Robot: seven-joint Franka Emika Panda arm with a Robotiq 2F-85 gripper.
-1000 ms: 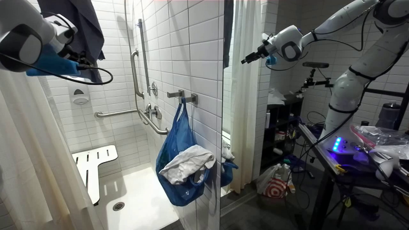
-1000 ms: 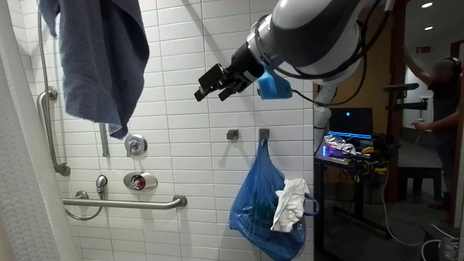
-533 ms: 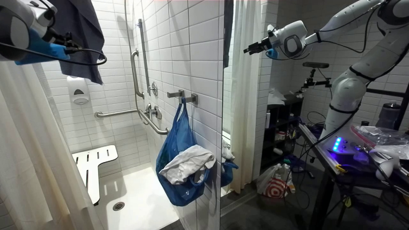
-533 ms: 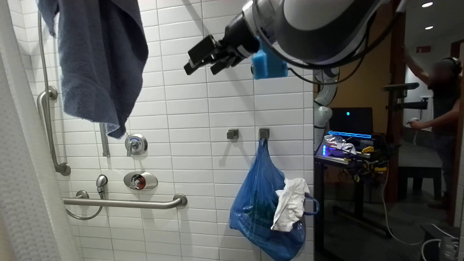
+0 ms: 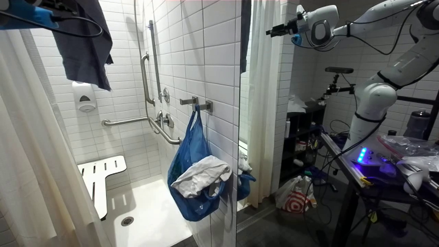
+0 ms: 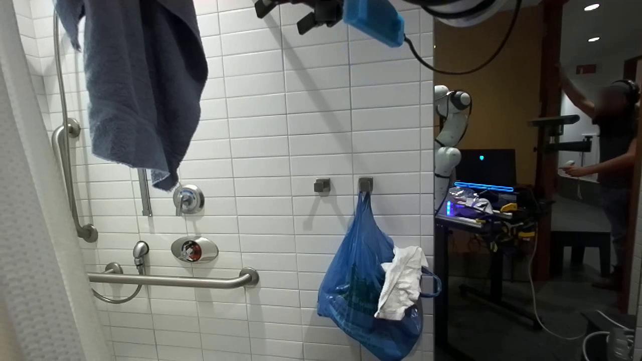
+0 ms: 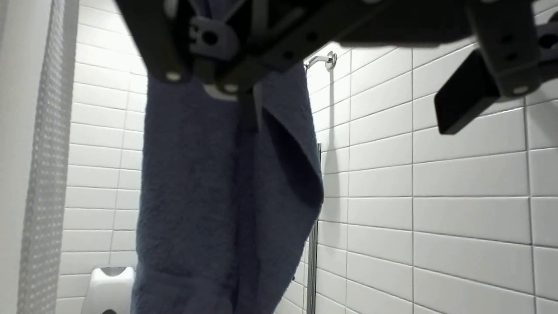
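A white tiled wall spans an exterior view, with a pale curtain down the left edge. The dark blue towel hangs mid-frame in the wrist view, its top hidden. A blue bag hangs lower right of centre in an exterior view — a white cloth against its side. Along the top of the wrist view the claw stands wide apart — one jaw before the towel, whether touching it cannot be told.

White arm, blue wrist block, black cable; black claw, its screws seemingly pale.
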